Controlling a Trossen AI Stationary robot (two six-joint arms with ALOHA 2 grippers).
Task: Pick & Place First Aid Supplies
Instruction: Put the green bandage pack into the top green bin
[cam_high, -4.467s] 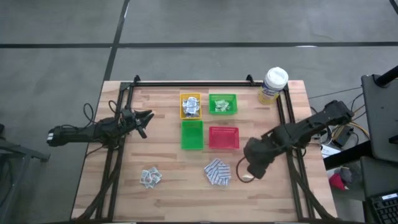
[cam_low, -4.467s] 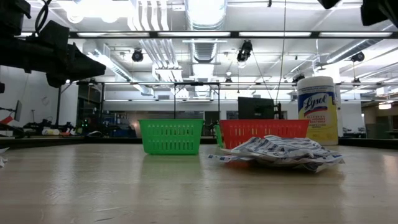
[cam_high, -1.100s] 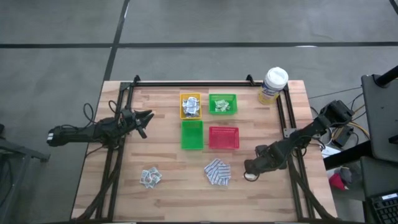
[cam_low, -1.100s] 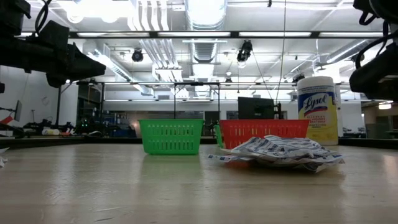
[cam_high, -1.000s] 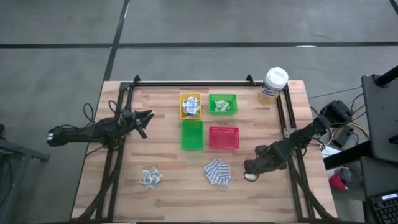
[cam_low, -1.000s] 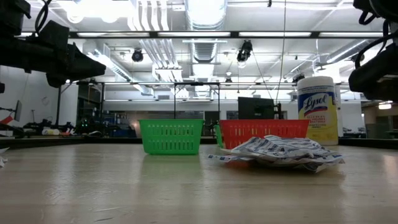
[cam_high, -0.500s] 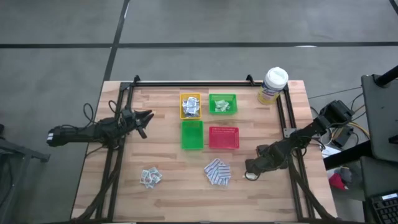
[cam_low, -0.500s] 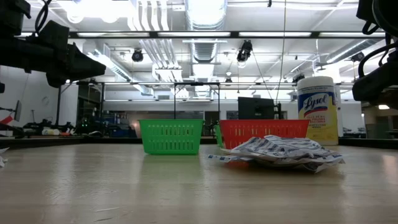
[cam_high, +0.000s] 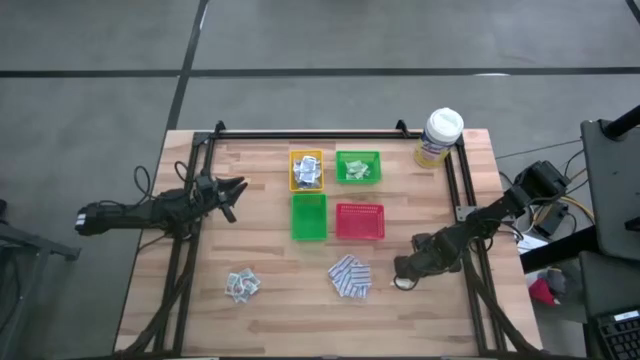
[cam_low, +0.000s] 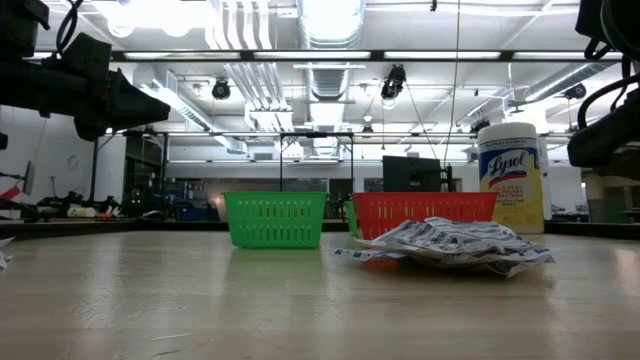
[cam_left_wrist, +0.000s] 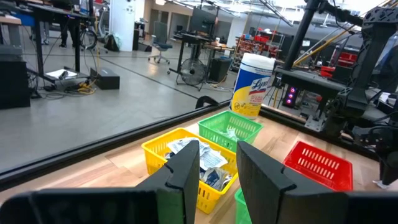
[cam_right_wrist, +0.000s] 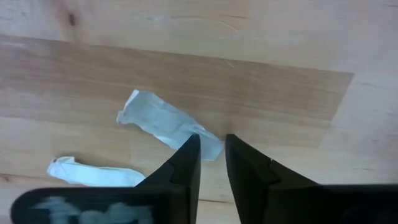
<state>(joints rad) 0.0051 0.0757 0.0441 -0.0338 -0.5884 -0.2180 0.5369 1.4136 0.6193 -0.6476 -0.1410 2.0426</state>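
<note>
Two pale strips lie flat on the wood below my right gripper: one strip slants, and its end reaches between the fingertips; the other strip lies apart from them. The gripper points down, its fingers a narrow gap apart. In the high view it stands right of a pile of blue-and-white pads. A pile of white-grey sachets lies near left. My left gripper waits level at the left, open and holding nothing. My right gripper comes from above, pointing down, with one fingertip over the slanting strip's end and the other just beyond it. The strip lies flat on the table. Whether the fingers touch it I cannot tell.
Four small trays stand mid-table: yellow with sachets, far green with strips, a near green one and a red one. A yellow canister stands at the far right corner. A black frame rail runs beside my right arm.
</note>
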